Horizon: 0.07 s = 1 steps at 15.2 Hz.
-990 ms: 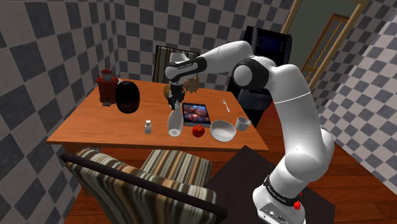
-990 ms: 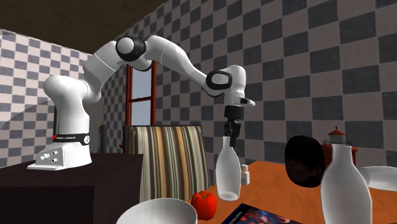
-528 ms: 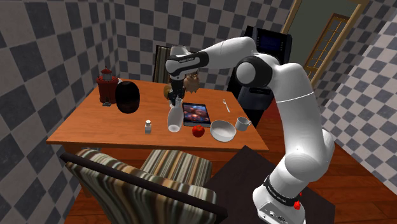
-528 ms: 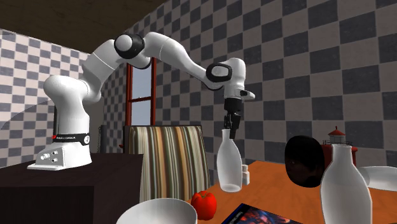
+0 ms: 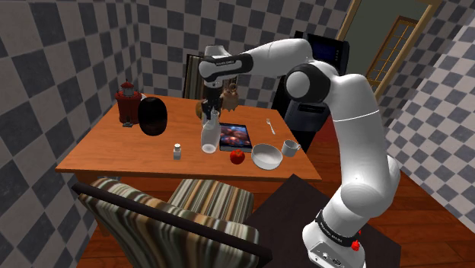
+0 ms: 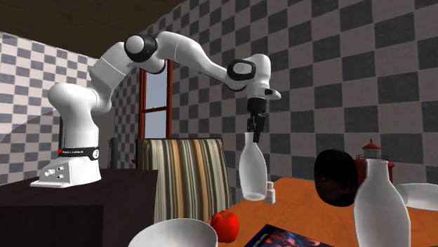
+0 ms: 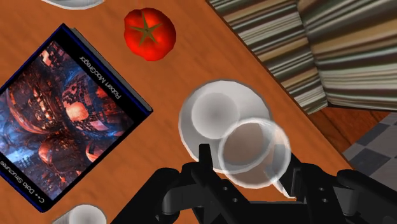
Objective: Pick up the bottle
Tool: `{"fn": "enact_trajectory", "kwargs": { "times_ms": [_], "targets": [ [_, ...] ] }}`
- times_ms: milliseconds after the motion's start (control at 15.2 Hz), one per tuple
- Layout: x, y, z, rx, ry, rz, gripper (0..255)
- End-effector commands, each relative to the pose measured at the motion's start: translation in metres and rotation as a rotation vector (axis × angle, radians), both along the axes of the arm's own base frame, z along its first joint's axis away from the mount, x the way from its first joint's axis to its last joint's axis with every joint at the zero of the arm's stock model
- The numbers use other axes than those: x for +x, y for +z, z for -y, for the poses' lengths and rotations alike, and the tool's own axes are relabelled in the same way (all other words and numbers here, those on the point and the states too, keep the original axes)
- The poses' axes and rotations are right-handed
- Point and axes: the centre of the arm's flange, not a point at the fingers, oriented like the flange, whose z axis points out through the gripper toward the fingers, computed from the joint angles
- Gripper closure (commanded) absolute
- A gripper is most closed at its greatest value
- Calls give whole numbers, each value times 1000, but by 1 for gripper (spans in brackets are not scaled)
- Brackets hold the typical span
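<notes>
A translucent white bottle (image 5: 208,138) with a narrow neck hangs upright a little above the wooden table (image 5: 114,156), close to the table's near edge in the shoulder view. My black gripper (image 5: 210,111) points straight down and is shut on the bottle's neck. In the second exterior view the bottle (image 6: 253,169) hangs under the gripper (image 6: 253,133), its base clear of the tabletop. From the wrist, the bottle (image 7: 219,121) sits between the two fingers (image 7: 204,160) and hides part of the table below.
Under and beside the bottle lie a picture book (image 5: 234,136), a red tomato (image 5: 237,157), a white bowl (image 5: 266,156), a cup (image 5: 290,146) and a small shaker (image 5: 176,151). A black rounded object (image 5: 152,116) and a red lighthouse figure (image 5: 128,103) stand further along. A striped chair (image 5: 179,217) faces the table's edge.
The gripper has risen with the bottle in it, and the bottle's base has come up off the table. Everything else on the table has stayed put.
</notes>
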Motion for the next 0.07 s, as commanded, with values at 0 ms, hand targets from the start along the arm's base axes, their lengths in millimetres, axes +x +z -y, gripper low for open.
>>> {"fn": "enact_trajectory", "kwargs": {
  "times_ms": [0],
  "targets": [
    [1,4,0,0,0,0,255]
  ]
}}
